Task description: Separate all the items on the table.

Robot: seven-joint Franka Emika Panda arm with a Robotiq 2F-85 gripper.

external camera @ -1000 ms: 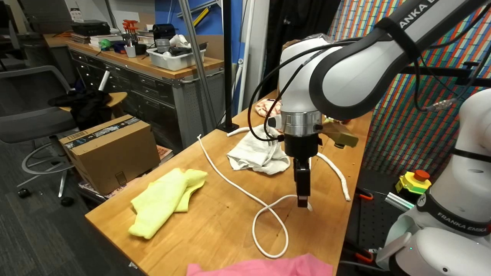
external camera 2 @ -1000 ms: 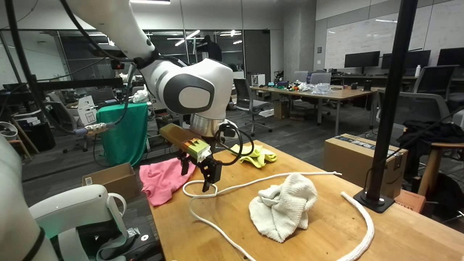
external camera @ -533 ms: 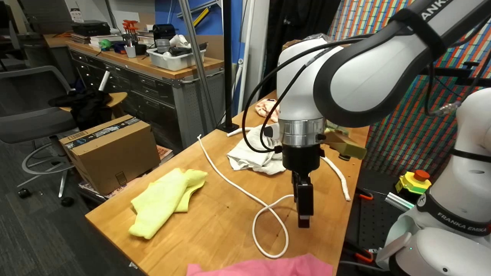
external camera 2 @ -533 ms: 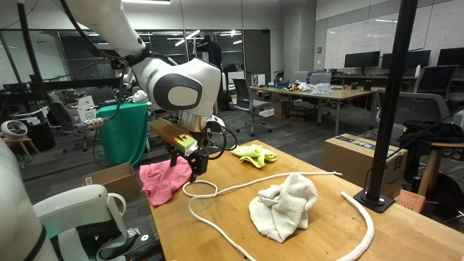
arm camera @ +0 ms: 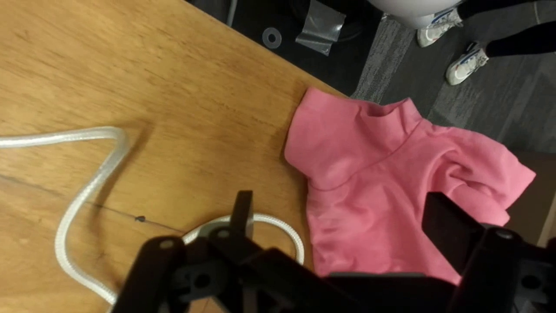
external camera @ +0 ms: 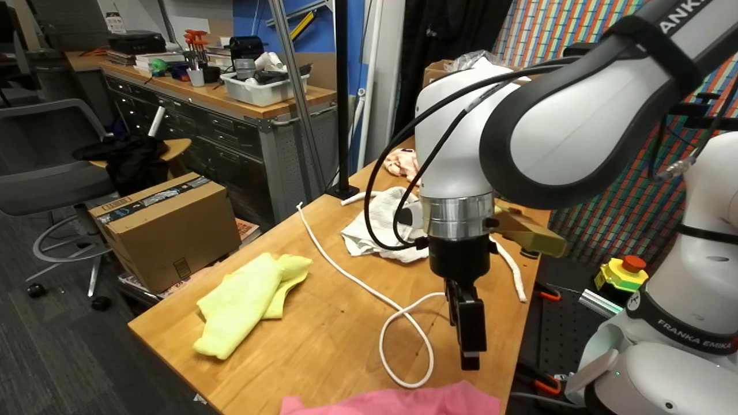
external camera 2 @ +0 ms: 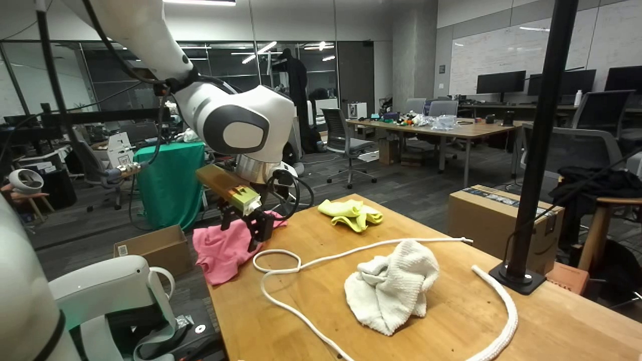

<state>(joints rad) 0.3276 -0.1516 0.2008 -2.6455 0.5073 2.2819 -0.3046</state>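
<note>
Legibly "FRANKA EMIKA" arm, spread tool, rope

Taped cardboard box near a grey chair, white bin on a workbench, 3 dark monitors

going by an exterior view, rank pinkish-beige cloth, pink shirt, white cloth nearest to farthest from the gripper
1. The pink shirt: at the picture's bottom edge, close by the open gripper.
2. The white cloth: farther up the table, behind the gripper in that view.
3. The pinkish-beige cloth: farther along still, beyond the white cloth.
</note>
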